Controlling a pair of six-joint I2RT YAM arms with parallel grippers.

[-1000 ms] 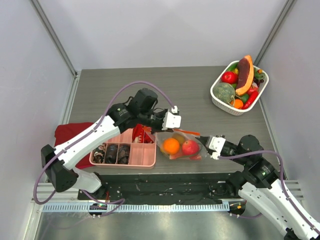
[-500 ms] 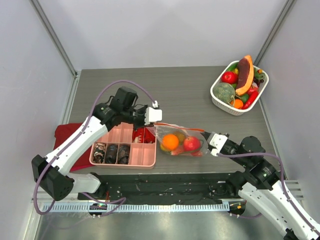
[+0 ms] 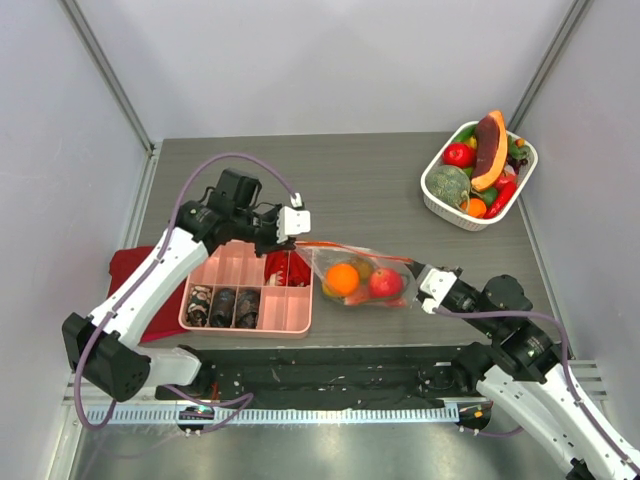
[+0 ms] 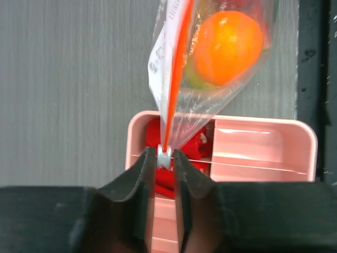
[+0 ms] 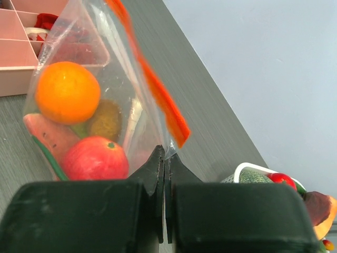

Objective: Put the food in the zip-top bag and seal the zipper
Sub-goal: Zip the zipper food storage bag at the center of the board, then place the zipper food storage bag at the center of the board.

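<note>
Pinching the zipper (image 4: 175, 74) at its white slider (image 4: 165, 159), my left gripper (image 4: 165, 156) fingers nearly meet; right gripper (image 5: 165, 161) clamps zip-top bag (image 5: 131, 113) corner. Food (image 5: 67, 92) inside, bag stretched at 3 o'clock from pink tray (image 3: 293, 312).

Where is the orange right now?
In the top view, the orange sits inside the clear bag, just right of the pink tray, beside a red apple.

Top camera overlooks the table (image 3: 380, 190); both wrist cameras closely face the zip-top bag (image 3: 362, 280).
</note>
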